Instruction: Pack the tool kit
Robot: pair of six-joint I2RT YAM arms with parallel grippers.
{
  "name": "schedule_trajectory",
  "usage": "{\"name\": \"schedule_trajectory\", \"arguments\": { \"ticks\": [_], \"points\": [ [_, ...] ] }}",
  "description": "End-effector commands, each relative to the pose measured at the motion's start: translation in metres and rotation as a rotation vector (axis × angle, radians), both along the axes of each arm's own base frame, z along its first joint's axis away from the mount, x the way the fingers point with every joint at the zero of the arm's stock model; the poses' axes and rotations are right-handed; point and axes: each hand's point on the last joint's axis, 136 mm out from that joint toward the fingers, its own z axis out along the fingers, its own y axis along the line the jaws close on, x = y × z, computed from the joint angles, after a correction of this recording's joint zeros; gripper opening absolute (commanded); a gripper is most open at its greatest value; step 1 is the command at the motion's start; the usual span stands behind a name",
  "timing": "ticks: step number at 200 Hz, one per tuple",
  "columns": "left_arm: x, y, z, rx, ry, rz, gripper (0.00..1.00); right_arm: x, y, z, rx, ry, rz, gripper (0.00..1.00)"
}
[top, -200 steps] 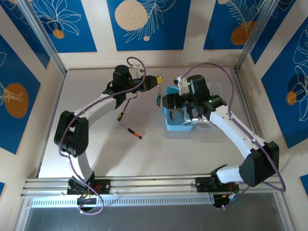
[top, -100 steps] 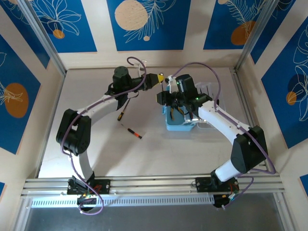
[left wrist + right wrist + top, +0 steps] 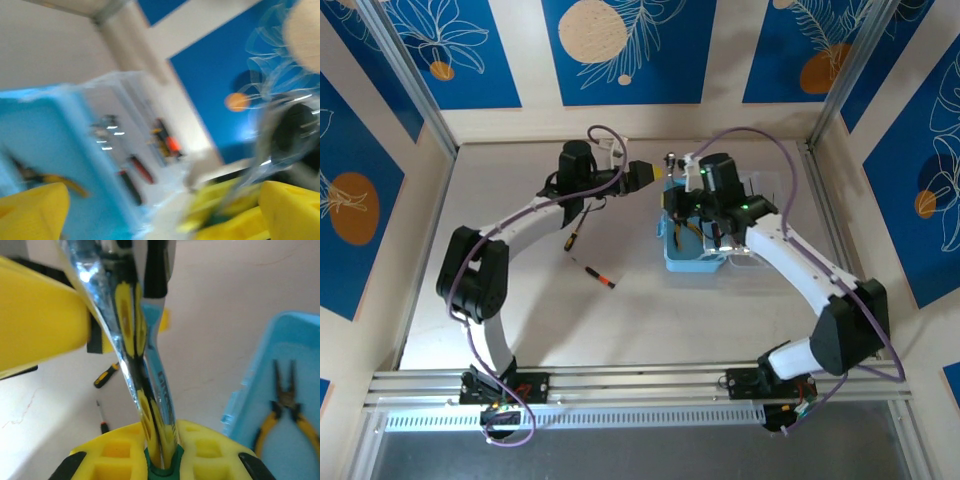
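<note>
My right tool [image 3: 161, 460] is clamped on the silver ratchet wrench [image 3: 145, 390]. In the right wrist view the wrench rises from between my two yellow fingers at the bottom edge to the top of the frame. My left tool [image 3: 655, 173] sits just to the left of the right one in the overhead view, upper centre of the frame. In its own blurred wrist view its fingers sit far apart in the two lower corners, so I judge it open.

The light-blue case [image 3: 245, 390] lies at the right of the right wrist view, lid off its tray, with the yellow-handled pliers [image 3: 287, 405] lying inside. The wrench hangs to the left of the case's rim, above the bare counter [image 3: 520, 310]. Two screwdrivers [image 3: 598, 275] lie loose on the counter, left of centre in the overhead view.

The step in hand looks like carrying the wrench into the case. To do it well, I would hold my grip firm and draw clear of the left tool. Then I would bring the wrench over the rim, lay it flat beside the pliers and only then release.
</note>
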Motion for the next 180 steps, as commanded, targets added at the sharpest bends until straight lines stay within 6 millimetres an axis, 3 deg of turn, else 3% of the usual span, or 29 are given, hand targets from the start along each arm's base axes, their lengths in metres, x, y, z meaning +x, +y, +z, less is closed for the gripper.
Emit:
{"name": "schedule_trajectory", "arguments": {
  "ticks": [1, 26, 56, 107, 180],
  "points": [
    [0.018, 0.071, -0.014, 0.385, -0.122, 0.170, 1.00, -0.007, -0.044, 0.006, -0.071, -0.001, -0.092, 0.00],
    [0.023, 0.128, -0.041, 0.616, -0.096, 0.270, 1.00, -0.010, -0.085, -0.028, -0.161, 0.122, -0.187, 0.00],
    [0.012, 0.160, -0.071, 0.742, -0.038, 0.295, 1.00, -0.008, -0.106, -0.063, -0.247, 0.239, -0.232, 0.00],
    [-0.007, 0.166, -0.094, 0.751, 0.008, 0.282, 1.00, 0.004, -0.102, -0.096, -0.280, 0.327, -0.223, 0.00],
    [-0.009, 0.162, -0.098, 0.735, 0.019, 0.268, 1.00, 0.011, -0.097, -0.120, -0.284, 0.384, -0.216, 0.02]
  ]
}}
